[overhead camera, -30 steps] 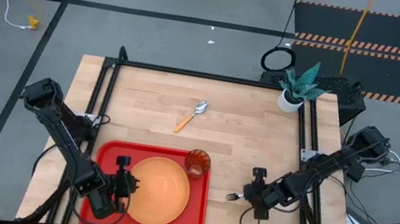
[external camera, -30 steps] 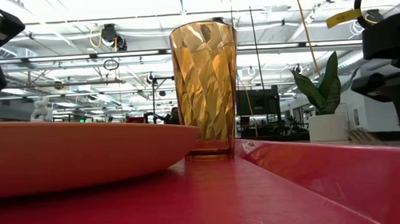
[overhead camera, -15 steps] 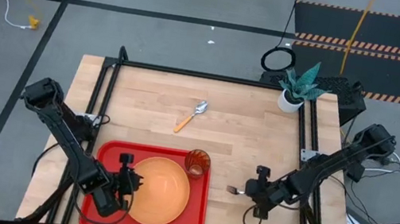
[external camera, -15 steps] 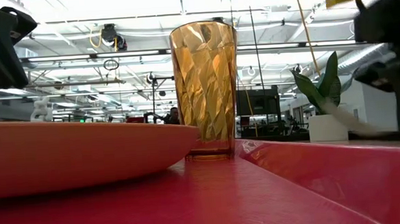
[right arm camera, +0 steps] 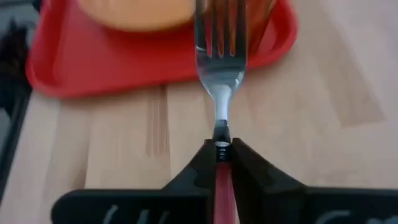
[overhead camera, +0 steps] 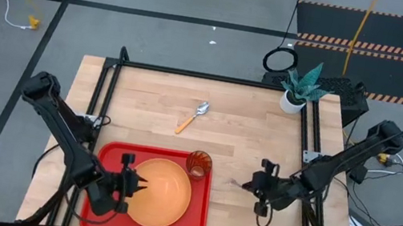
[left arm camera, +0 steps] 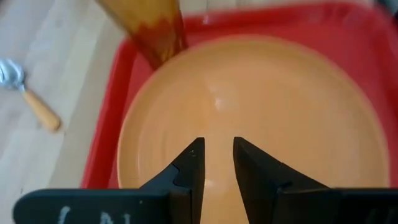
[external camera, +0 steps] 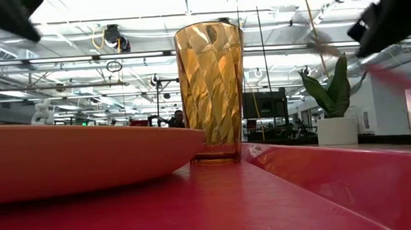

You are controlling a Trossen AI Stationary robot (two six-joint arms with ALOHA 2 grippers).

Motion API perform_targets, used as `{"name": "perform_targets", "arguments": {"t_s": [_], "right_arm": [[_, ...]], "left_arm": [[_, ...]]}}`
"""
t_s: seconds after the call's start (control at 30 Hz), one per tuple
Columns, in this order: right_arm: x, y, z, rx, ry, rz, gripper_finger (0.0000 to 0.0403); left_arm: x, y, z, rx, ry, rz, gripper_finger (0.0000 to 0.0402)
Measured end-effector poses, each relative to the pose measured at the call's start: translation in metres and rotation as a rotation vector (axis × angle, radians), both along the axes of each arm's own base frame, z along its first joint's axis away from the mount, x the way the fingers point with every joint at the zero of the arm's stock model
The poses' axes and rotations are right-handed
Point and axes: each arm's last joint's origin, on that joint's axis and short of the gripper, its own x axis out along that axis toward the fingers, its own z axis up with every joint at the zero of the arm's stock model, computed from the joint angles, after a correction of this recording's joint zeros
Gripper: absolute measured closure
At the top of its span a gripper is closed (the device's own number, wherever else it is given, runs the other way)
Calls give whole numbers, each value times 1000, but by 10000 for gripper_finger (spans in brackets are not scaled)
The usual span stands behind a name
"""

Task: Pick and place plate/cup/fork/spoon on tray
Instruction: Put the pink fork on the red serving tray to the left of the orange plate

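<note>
The red tray (overhead camera: 108, 165) lies at the table's near left. The orange plate (overhead camera: 164, 196) rests flat in it, and the amber cup (overhead camera: 199, 164) stands upright at its far right corner. My left gripper (overhead camera: 134, 187) is open and empty above the plate's left part (left arm camera: 249, 106). My right gripper (overhead camera: 254, 188) is shut on the fork (right arm camera: 221, 56), right of the tray. The spoon (overhead camera: 193, 116), with its orange-yellow handle, lies flat on the bare wood beyond the tray. My right gripper pinches the fork's pink-red handle (right arm camera: 221, 180) between its two fingers, close to where the metal neck (right arm camera: 221, 121) begins. The fingers come from the table's right and lie along the fork. The fork is lifted clear of the table, tines (right arm camera: 221, 31) toward the tray.
A small white pot with a green plant (overhead camera: 296, 92) stands at the table's far right corner. Black frame rails (overhead camera: 207, 76) run along the far, left and right sides. Bare wood lies between the tray and the right gripper.
My right gripper has gone up, and the fork has come off the table with it, its tines still toward the tray. My left gripper has also risen above the plate.
</note>
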Motion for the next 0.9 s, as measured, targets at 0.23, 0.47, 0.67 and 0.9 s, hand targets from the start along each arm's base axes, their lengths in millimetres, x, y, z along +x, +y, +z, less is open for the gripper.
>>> {"name": "perform_targets", "arguments": {"t_s": [0.23, 0.47, 0.67, 0.9], "right_arm": [[3, -3, 24, -22, -232, -76, 401], [7, 2, 14, 34, -171, -65, 403], [18, 14, -15, 49, 0, 43, 402], [20, 9, -34, -86, 152, 183, 378]], "left_arm": [[11, 3, 25, -25, -207, 7, 314], [20, 5, 31, -24, -260, -7, 314], [26, 12, 31, -20, -261, 23, 314], [32, 19, 31, -18, -261, 59, 314]]}}
